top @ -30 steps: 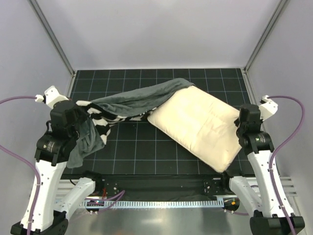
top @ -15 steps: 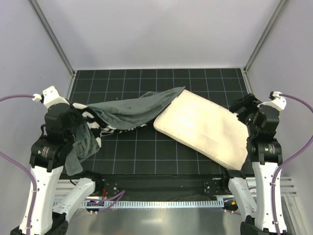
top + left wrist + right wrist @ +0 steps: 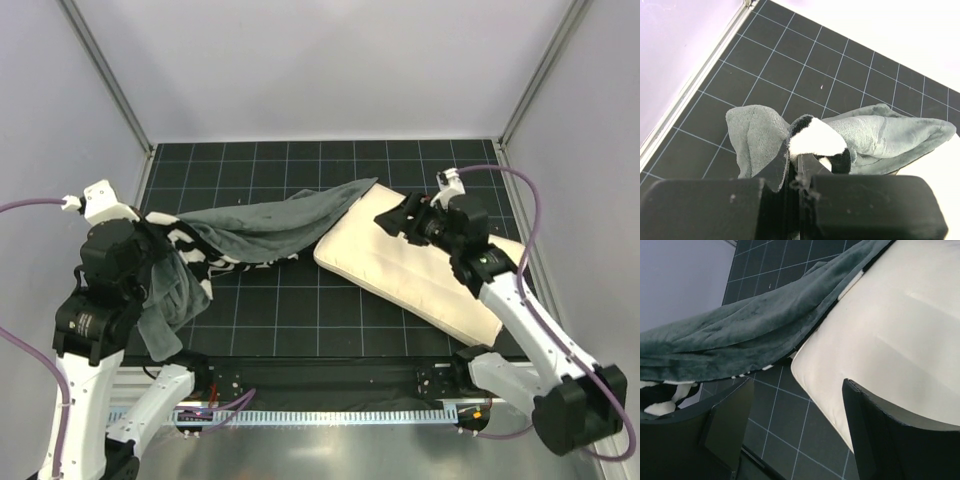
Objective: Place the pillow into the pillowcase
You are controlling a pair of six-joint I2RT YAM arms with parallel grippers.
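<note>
My left end effector (image 3: 799, 167) pinches the pillowcase (image 3: 270, 225). My right end effector (image 3: 797, 415) stands open, empty. The pillow (image 3: 420, 275) lies almost wholly outside.

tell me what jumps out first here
A cream pillow lies diagonally on the right of the black gridded mat, the open right pincer hovering over its far end. The grey and zebra pillowcase stretches from there to the left pincer, shut on a bunch of it.
</note>
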